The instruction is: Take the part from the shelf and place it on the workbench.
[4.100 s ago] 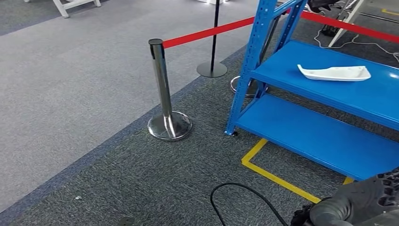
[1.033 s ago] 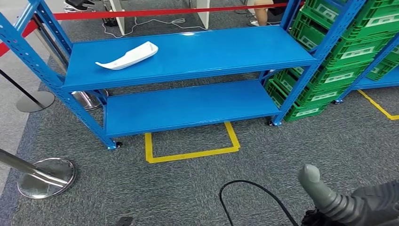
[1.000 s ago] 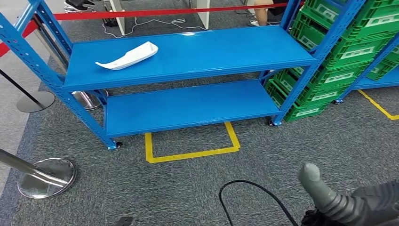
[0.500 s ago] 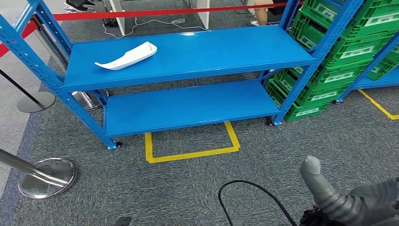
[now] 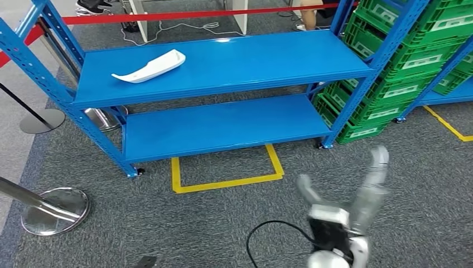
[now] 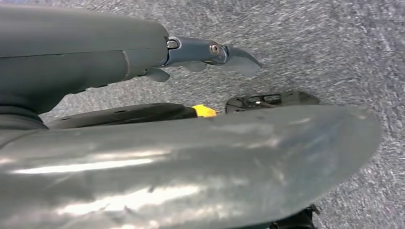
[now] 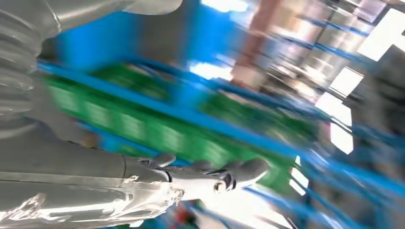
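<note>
The right hand (image 5: 343,215) is raised over the carpet (image 5: 212,223) at about 5 o'clock in the head view, fingers (image 5: 378,167) spread wide apart and holding nothing; it touches no object. In its wrist view the hand (image 7: 200,174) appears with fingers extended against blurred green crates and blue framing. The left hand (image 6: 210,52) hangs over grey carpet with fingers stretched out straight and nothing in them.

The white part (image 5: 148,66) lies on the upper level of the blue shelf (image 5: 234,72), toward its left end at about 11 o'clock, well apart from both hands. It rests flat, near the shelf's front edge but not over it. The rest of that level is bare blue surface out to the right-hand upright.

A yellow tape outline (image 5: 226,177) marks the floor just in front of the shelf. A black cable (image 5: 268,237) loops on the carpet at 6 o'clock, beside the right arm. A chrome post base (image 5: 56,209) sits at 8 o'clock, and stacked green crates (image 5: 401,67) stand at 2 o'clock, tight against the shelf's right upright. A red barrier belt (image 5: 184,14) runs behind the shelf.
</note>
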`<state>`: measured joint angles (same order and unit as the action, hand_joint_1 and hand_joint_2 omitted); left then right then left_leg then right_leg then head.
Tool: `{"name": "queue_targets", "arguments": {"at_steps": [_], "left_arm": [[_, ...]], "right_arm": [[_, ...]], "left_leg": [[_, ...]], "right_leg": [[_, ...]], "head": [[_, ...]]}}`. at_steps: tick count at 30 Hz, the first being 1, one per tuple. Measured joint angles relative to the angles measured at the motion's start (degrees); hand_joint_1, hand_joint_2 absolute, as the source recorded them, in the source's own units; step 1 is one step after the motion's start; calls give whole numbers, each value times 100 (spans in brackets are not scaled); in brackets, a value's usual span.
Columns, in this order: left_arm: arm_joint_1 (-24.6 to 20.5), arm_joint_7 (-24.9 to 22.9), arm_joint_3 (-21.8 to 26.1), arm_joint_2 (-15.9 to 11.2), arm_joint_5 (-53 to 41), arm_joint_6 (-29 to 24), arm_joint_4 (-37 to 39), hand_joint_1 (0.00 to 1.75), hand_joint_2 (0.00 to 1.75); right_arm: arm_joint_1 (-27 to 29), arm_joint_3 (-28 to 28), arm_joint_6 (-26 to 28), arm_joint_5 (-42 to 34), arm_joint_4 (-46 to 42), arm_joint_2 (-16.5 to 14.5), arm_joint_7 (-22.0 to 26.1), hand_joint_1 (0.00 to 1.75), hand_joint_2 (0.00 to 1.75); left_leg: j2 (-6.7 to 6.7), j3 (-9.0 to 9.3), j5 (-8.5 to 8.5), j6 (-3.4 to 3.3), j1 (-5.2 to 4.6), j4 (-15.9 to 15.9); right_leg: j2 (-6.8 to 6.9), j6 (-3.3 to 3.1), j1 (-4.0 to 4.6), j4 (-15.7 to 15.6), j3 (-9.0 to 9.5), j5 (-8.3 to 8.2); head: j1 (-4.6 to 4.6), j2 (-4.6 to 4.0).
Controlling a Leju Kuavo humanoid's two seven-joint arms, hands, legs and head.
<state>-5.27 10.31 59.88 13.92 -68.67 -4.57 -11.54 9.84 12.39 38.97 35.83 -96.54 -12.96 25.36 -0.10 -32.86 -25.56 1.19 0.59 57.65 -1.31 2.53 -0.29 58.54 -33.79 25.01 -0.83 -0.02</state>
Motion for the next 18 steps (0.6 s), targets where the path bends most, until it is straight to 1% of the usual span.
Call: {"name": "queue_targets", "arguments": {"at_steps": [4,7,9,12,15,18], "left_arm": [[-1,12,-71,-20,-48,36,0,0,0],[-3,10,-84,-22,-80,42,0,0,0],[2,9,-84,-23,-92,42,0,0,0],[3,2,-85,-31,-97,43,0,0,0],[7,-15,-86,-47,-106,46,0,0,0],[9,-41,-86,-58,-116,51,0,0,0]], "right_arm": [[-595,-338,4,-288,1871,29,71,0,175],[-1047,-818,8,-222,3353,28,70,0,175],[-1258,-1187,9,-43,4169,28,1,0,175],[-1469,-1706,13,439,5142,28,-325,0,175],[-1592,-2251,17,626,5996,38,-570,0,175],[-1611,-2607,19,967,6484,52,-927,0,175]], "left_leg": [[0,-5,12,0,0,0],[-1,-8,14,-1,0,0],[-1,-11,15,-1,0,0],[-1,-13,14,-2,0,0],[-1,-18,13,-1,-1,0],[0,-23,12,0,0,0]], "right_leg": [[4,-7,1,1,-8,-10],[6,-8,1,1,-10,-12],[7,-8,0,1,-13,-13],[5,-8,0,1,-17,-13],[6,-8,0,1,-21,-12],[-1,-8,0,1,-29,-12]], "head": [[1,0],[-1,0],[0,0],[0,0],[-1,0],[1,0]]}}
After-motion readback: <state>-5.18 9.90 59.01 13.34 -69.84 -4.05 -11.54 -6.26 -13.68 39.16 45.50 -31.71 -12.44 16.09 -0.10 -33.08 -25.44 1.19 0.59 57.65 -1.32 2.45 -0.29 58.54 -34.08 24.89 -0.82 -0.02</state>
